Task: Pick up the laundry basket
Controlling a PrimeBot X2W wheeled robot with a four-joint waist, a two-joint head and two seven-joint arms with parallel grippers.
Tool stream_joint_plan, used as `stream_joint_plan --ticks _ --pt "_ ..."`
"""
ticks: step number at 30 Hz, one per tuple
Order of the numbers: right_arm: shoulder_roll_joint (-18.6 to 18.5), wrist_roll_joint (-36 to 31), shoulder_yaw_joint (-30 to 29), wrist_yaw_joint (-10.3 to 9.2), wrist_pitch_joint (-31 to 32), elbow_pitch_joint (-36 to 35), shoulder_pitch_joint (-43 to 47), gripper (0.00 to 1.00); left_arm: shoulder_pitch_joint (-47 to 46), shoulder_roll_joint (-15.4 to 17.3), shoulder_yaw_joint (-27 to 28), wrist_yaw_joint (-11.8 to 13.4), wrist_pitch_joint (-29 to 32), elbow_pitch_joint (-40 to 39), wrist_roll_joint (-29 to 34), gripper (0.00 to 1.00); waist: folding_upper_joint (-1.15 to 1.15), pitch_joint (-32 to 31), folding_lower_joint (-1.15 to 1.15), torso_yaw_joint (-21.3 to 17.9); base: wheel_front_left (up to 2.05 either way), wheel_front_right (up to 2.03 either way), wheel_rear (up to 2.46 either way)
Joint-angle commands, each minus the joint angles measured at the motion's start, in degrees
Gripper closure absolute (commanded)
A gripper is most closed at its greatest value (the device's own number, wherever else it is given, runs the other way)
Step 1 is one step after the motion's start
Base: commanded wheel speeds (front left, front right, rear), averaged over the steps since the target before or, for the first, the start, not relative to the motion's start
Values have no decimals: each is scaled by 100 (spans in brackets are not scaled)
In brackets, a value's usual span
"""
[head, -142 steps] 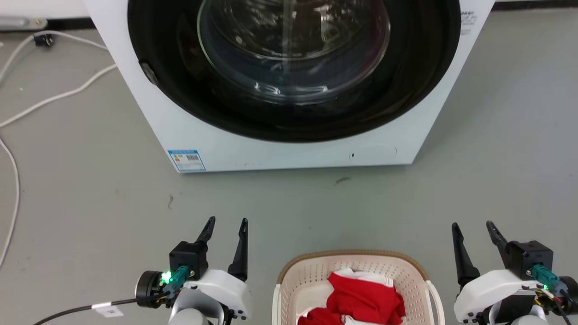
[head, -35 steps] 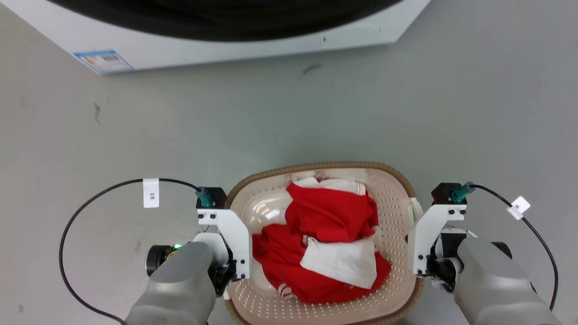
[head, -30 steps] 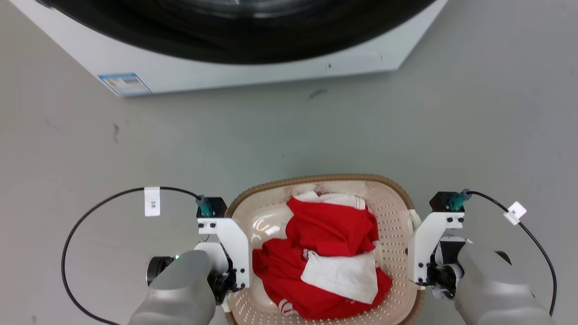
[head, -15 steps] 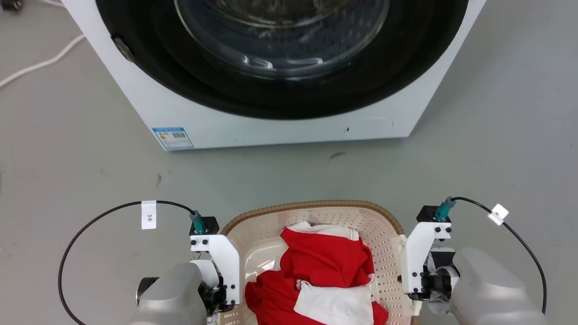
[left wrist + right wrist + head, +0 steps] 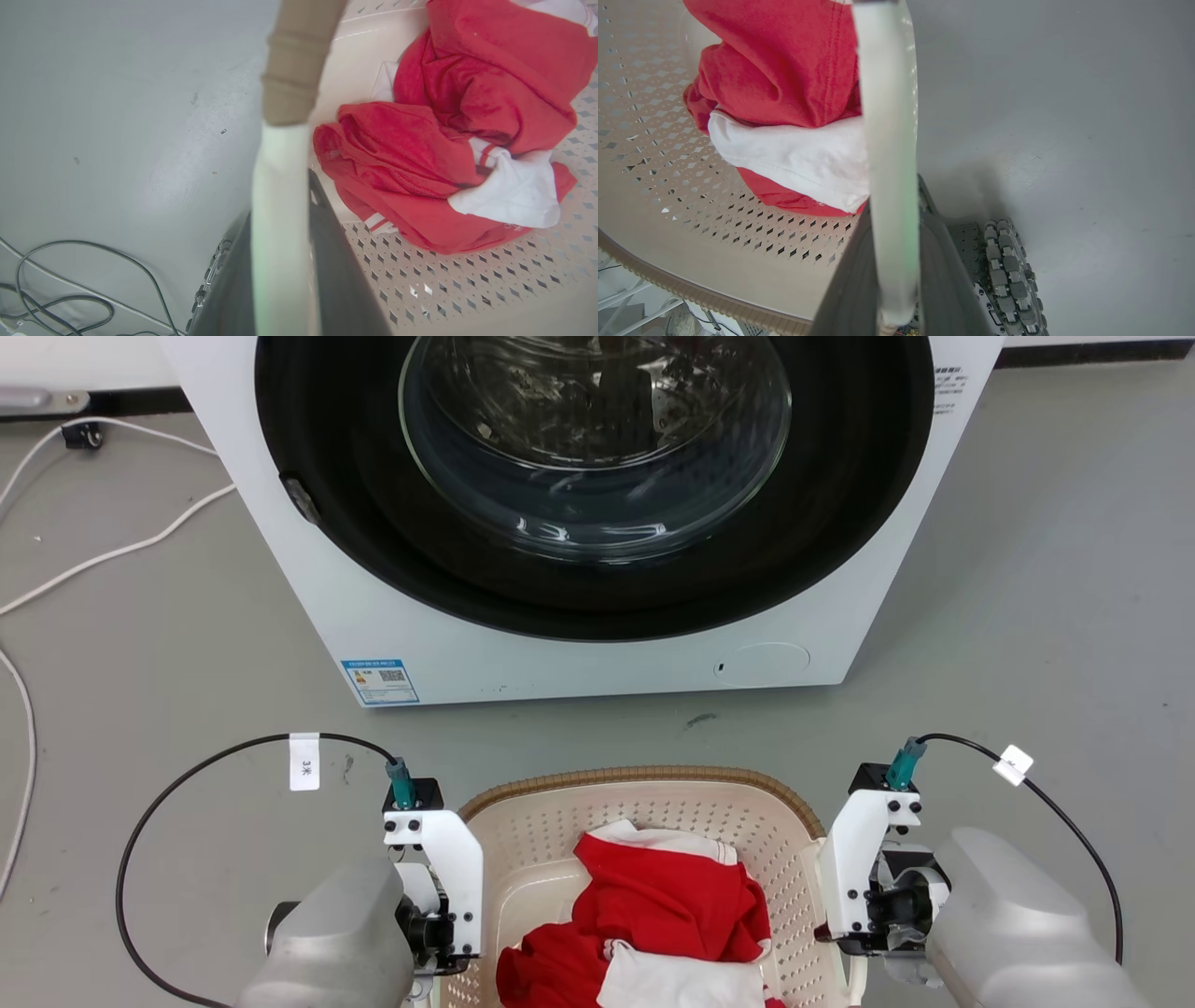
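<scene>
Pale grey smooth floor with a few scuffs and dark spots. A white front-loading washing machine stands on it, taking up the top of the head view, with its round glass door in a wide black ring and a small blue sticker at the bottom left corner. White cables trail over the floor to the machine's left.

The laundry basket sits just in front of the machine, between the two arms. Both grey forearms come up from the bottom corners of the head view, wrists turned inward, one on each side of the basket. A thin black cable with a white tag loops off the left wrist.

The left claw has its two dark fingers closed tight on the cream loop handle – one finger on each side, no gap. The right claw is the same, pinched onto its own handle. Honestly can't tell whether the bottom of the basket is off the floor.

The basket is cream plastic with rounded corners and walls full of small diamond-shaped holes. It has a brown ribbed rim that looks woven. Inside is a crumpled red garment, soft knit fabric with visible stitching, with a white piece folded against it. The right wrist view also catches a grey roller wheel on the floor beside the basket.
</scene>
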Motion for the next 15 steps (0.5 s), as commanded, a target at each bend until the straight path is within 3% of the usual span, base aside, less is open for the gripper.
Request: stream_joint_plan --ticks 1,15 --pt "79 68 0 18 23 -43 -100 100 -39 -57 11 -34 43 -19 -37 100 0 -44 1 -1 0 0 0" --pt "98 230 49 18 679 133 -115 100 64 -103 63 -30 765 -18 -256 100 0 -659 1 16 0 0 0"
